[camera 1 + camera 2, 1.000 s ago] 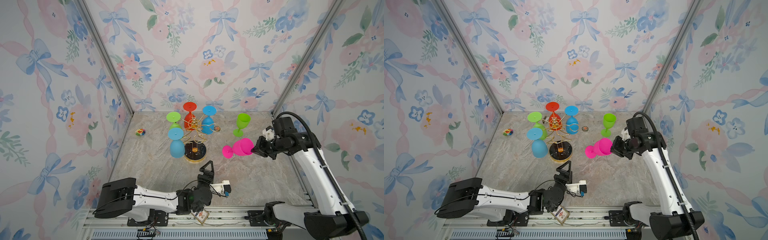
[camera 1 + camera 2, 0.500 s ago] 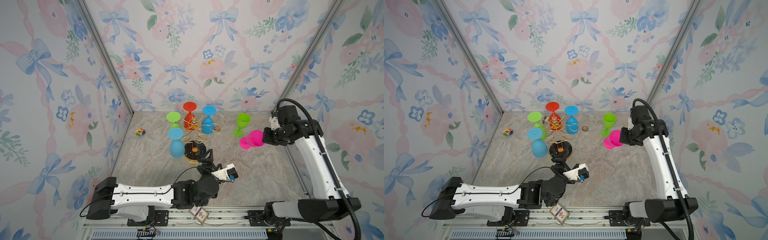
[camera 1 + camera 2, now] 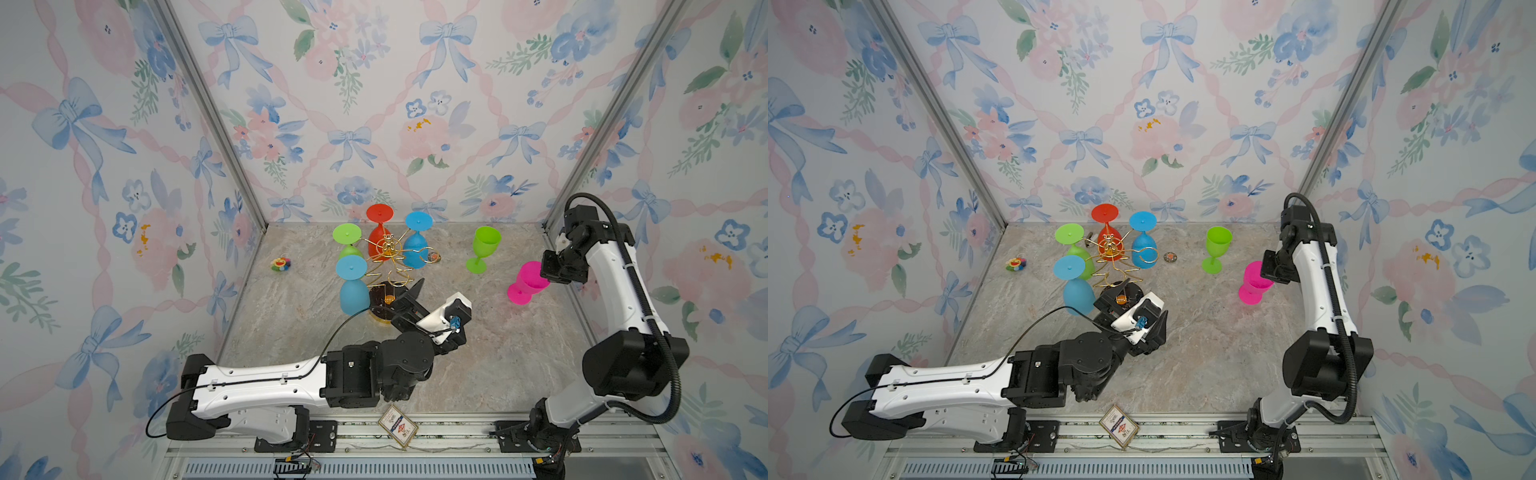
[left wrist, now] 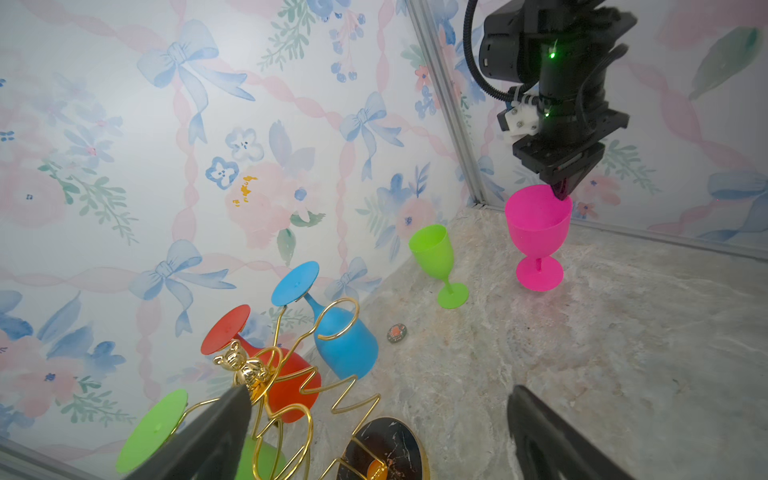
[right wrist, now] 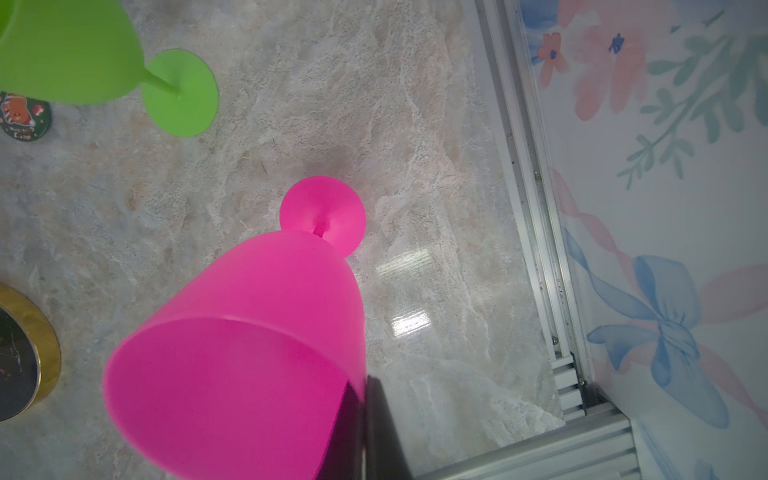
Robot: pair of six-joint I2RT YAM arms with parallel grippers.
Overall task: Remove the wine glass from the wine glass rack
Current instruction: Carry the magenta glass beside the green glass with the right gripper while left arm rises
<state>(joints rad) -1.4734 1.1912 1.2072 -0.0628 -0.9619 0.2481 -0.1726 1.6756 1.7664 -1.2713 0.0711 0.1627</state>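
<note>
A: What has changed on the left?
B: The left gripper (image 4: 378, 392) has risen with its jaws wide apart. The wine glass rack (image 3: 388, 266) stands just ahead of them.
A: And on the right?
B: The right gripper (image 3: 548, 270), clamped on the rim of the pink wine glass (image 3: 528, 282), has turned it upright. It hangs below the jaws, well clear of the rack, so I judge this glass is off.

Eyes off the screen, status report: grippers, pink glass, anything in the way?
Right gripper shut on pink wine glass rim, glass upright. Left gripper open, empty, by wine glass rack. Standing green wine glass nearby, apart.
</note>
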